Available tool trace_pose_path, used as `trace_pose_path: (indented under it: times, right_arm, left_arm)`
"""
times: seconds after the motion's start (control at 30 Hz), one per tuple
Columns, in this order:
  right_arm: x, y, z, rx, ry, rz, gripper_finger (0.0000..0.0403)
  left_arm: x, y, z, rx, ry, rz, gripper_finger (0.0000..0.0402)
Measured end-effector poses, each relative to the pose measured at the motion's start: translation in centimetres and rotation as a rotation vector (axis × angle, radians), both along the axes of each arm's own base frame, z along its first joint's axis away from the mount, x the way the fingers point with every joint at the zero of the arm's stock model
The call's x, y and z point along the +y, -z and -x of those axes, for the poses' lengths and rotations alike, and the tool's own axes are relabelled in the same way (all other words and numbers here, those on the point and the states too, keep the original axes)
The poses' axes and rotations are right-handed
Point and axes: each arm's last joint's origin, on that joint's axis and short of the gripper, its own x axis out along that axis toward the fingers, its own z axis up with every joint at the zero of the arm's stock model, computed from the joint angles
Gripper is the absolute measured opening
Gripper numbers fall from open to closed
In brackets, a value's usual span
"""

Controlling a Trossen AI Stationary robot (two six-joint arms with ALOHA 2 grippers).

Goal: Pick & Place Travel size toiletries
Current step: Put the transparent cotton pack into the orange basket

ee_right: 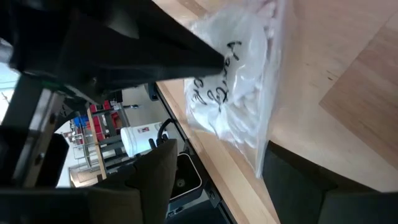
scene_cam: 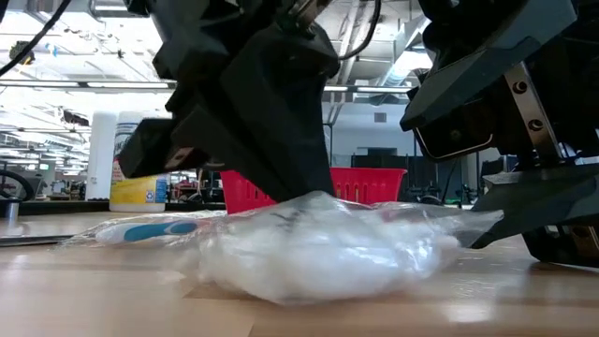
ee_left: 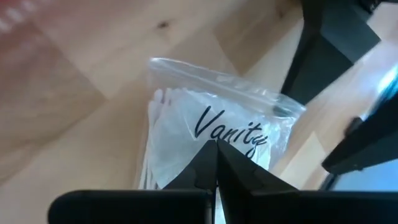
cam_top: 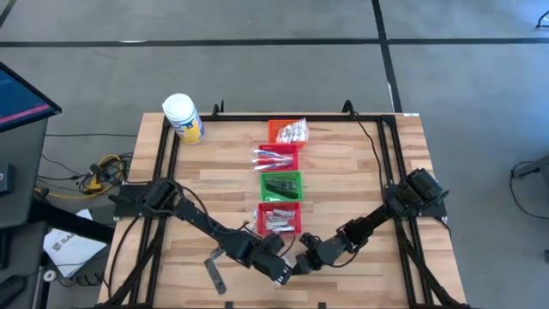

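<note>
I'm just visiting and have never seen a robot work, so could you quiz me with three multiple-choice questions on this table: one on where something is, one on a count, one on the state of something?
1. Where is the large white jar with yellow label?
A. far left corner of the wooden table
B. inside a basket
C. between the arms

2. How many small mesh baskets stand in the row?
A. two
B. four
C. six

3. The left tool is:
A. wide open
B. shut, over the clear plastic sachet printed "Vanity"
C. out of sight

Answers: 1 A, the overhead view shows it there. 2 B, orange, red, green, red. 3 B, its fingers meet over the sachet's middle.
</note>
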Motion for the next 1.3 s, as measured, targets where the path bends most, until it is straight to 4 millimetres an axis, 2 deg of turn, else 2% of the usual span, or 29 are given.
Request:
trace_pose_path:
  times: [0.17, 0.33, 0.63, 0.9, 1.3]
  right_arm:
    - [0.0, 0.0, 0.0, 0.000, 0.000, 0.001, 0.0220]
    - [0.0, 0.0, 0.0, -0.001, -0.002, 0.002, 0.0220]
    - [0.0, 0.1, 0.0, 0.007, -0.021, 0.004, 0.0220]
    - [0.0, 0.1, 0.1, 0.012, -0.026, 0.006, 0.0220]
    - [0.0, 0.1, 0.1, 0.016, -0.026, 0.008, 0.0220]
  left_arm:
    - [-0.5, 0.2, 0.2, -0.040, 0.060, -0.011, 0.0001]
    - [-1.4, -0.8, 0.8, -0.103, 0.044, -0.076, 0.0001]
    - [-0.8, 0.2, 2.8, 0.063, -0.130, -0.147, 0.0001]
    - [-1.0, 0.1, 1.3, -0.035, -0.055, -0.104, 0.0001]
    - [-0.3, 0.6, -0.1, -0.064, 0.036, -0.069, 0.0001]
